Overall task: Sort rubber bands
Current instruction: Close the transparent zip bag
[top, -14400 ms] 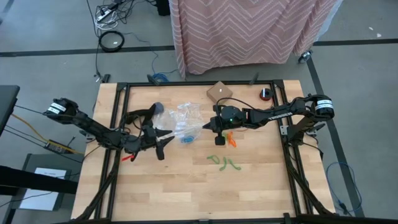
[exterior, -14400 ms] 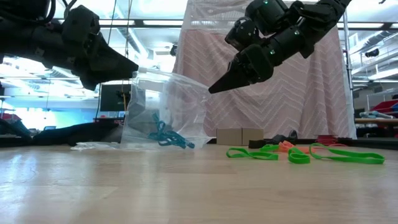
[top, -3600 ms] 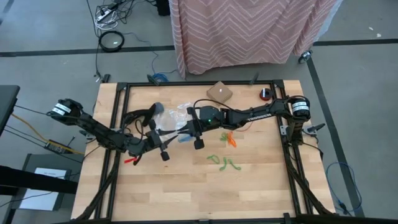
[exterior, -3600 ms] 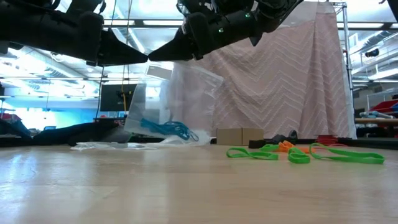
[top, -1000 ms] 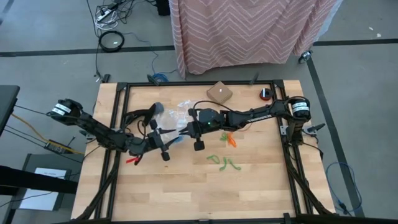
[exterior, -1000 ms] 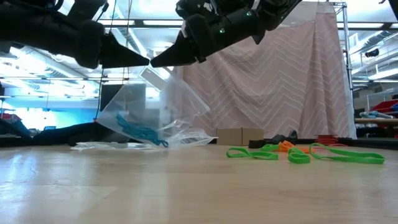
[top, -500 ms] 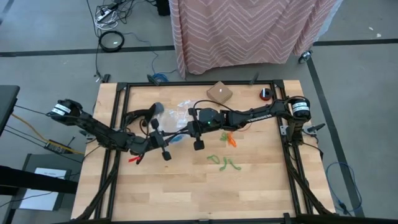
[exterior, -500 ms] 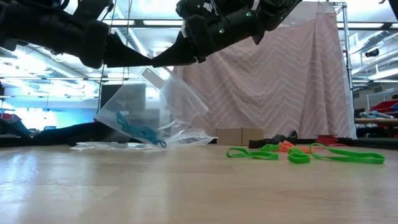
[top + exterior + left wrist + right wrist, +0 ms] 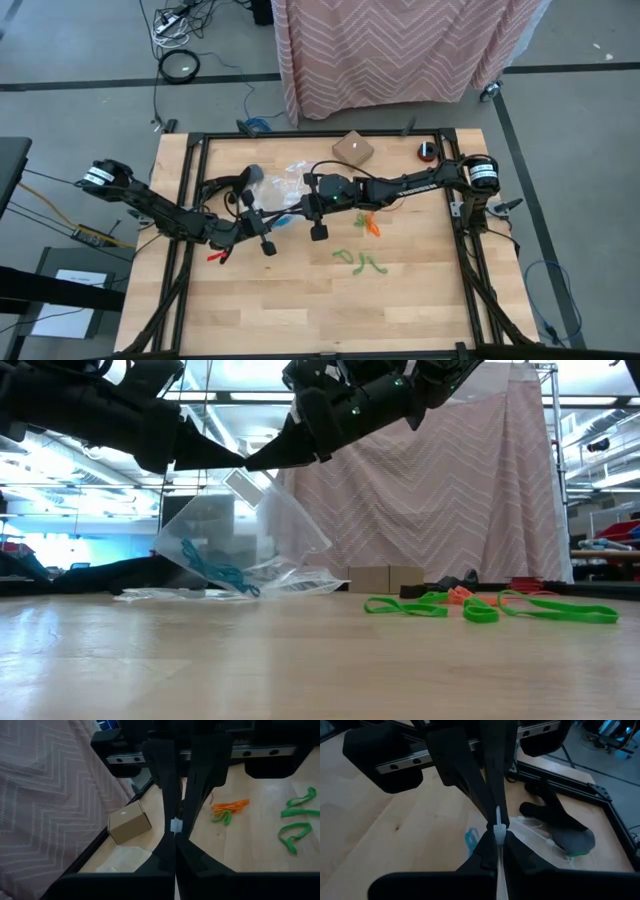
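— Where are the rubber bands right now?

— Split up. The blue bands (image 9: 215, 572) lie in the bottom of a clear bag (image 9: 245, 535) that hangs in the air over the table (image 9: 300, 310). The green bands (image 9: 358, 260) and orange bands (image 9: 370, 224) lie loose on the wood, on the right arm's side of the bag and a little nearer the front edge.

— And who has the bag?

— Both arms, it seems. The left gripper (image 9: 278, 220) and the right gripper (image 9: 298, 209) meet tip to tip at the bag's top edge. In each wrist view the fingers are pressed together on a thin white strip of the bag's rim, with the other arm's fingers coming in from the opposite side.

— So what does the next move turn on?

— The bag's mouth runs between the two tips, roughly along the line of the arms, with the bag sagging below and tilted towards the left arm. I would judge that sealing it means sliding along that line.

— Which arm is nearer the loose bands?

— The right one. Its forearm reaches in high from the right edge, passing just behind the orange bands. The left arm stretches in from the left edge, further from them.
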